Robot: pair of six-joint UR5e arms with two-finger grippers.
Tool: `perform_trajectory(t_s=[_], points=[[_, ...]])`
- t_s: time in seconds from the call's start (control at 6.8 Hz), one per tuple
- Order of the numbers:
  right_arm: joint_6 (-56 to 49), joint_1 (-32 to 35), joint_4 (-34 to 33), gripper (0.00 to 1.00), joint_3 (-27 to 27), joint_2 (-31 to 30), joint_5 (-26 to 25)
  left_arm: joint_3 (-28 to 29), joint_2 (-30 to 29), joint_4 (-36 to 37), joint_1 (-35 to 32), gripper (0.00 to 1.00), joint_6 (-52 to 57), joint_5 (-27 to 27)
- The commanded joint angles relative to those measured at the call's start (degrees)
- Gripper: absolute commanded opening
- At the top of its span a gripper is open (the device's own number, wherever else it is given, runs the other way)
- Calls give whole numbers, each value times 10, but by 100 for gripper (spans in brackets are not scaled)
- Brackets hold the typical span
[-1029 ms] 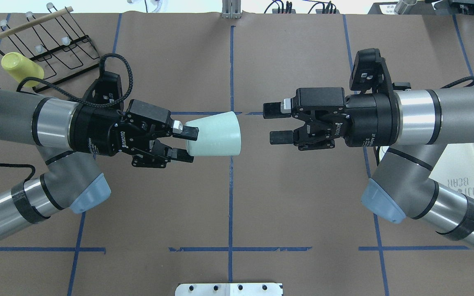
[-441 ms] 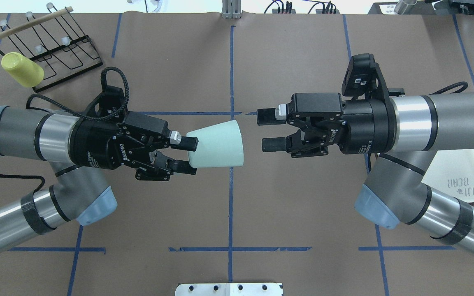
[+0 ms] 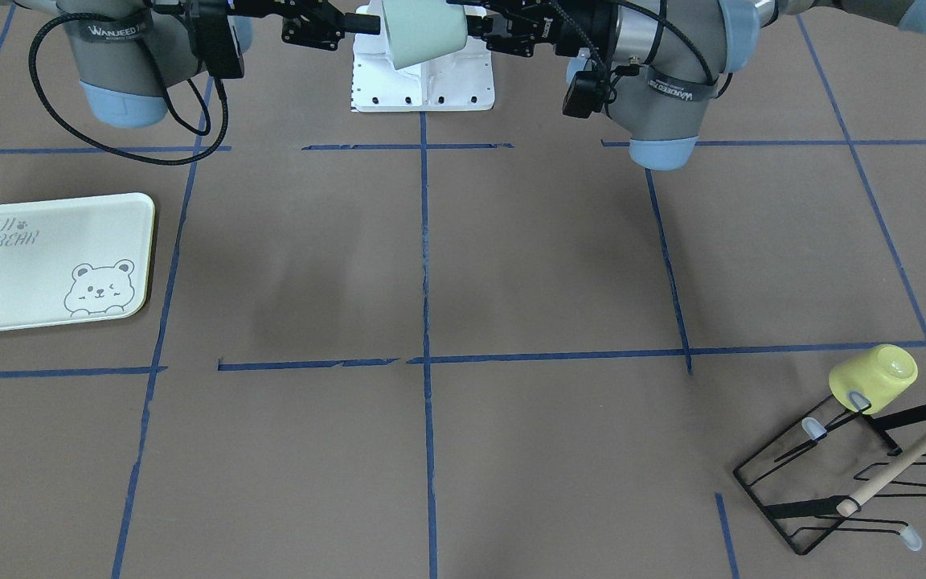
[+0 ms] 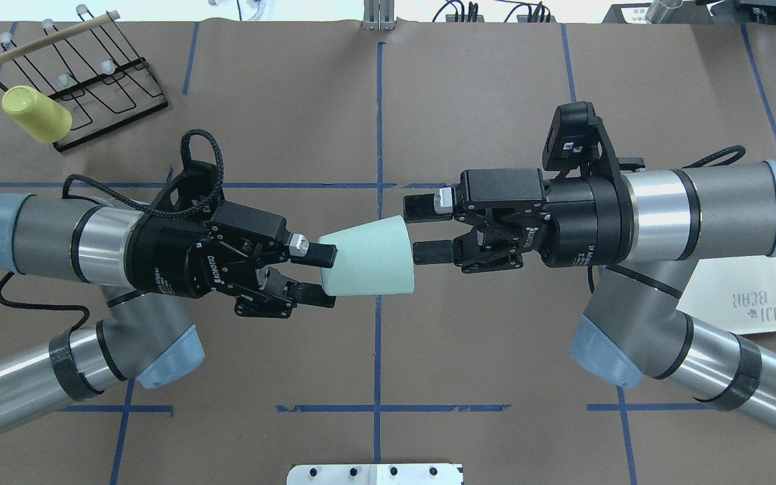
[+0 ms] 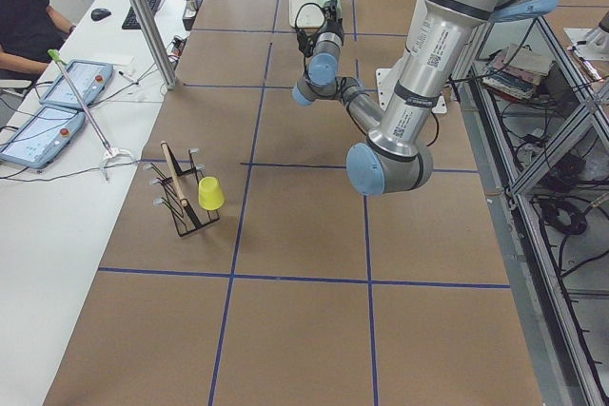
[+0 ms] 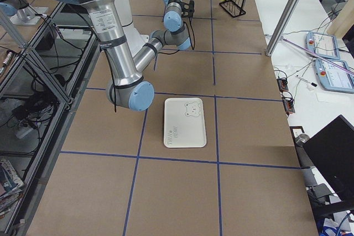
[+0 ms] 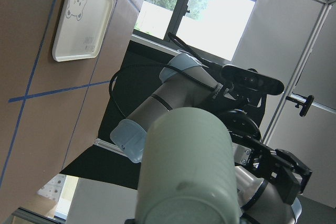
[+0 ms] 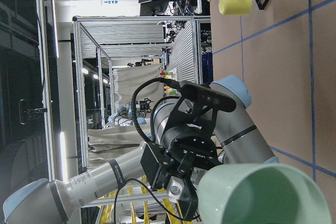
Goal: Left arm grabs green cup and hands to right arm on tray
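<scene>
The green cup (image 4: 368,258) lies sideways in the air over the table's middle, its mouth toward the right arm. My left gripper (image 4: 327,273) is shut on the cup's base end. My right gripper (image 4: 422,230) is open, its fingertips right at the cup's rim; I cannot tell whether they touch. The front-facing view shows the cup (image 3: 423,28) between the right gripper (image 3: 362,24) and the left gripper (image 3: 471,28). The cup shows large in the lower part of the left wrist view (image 7: 189,166) and the right wrist view (image 8: 262,192). The tray (image 4: 758,296) lies empty under the right arm.
A yellow-green cup (image 4: 36,114) hangs on a black wire rack (image 4: 85,67) at the far left corner. The tray (image 3: 45,261) lies flat well to the right arm's side. A white mounting plate (image 3: 423,80) is at the robot's base.
Both arms moved toward the robot and toward each other. The left gripper carried the cup a little to the right, and the open right gripper closed the gap to its rim.
</scene>
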Motion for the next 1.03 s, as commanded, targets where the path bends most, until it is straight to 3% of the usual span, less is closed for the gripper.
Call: perform_trajectory(t_s=[0.0,0.29,0.88], points=[[0,-2,1,98,0,0,1,-1,-5,0,13,0,-10,0],[-1,-22,3,97,1,0,2,-4,-8,0,12,0,-12,0],[-5,-28,39,7,-3,-6,4,-11,-5,0,12,6,-12,0]])
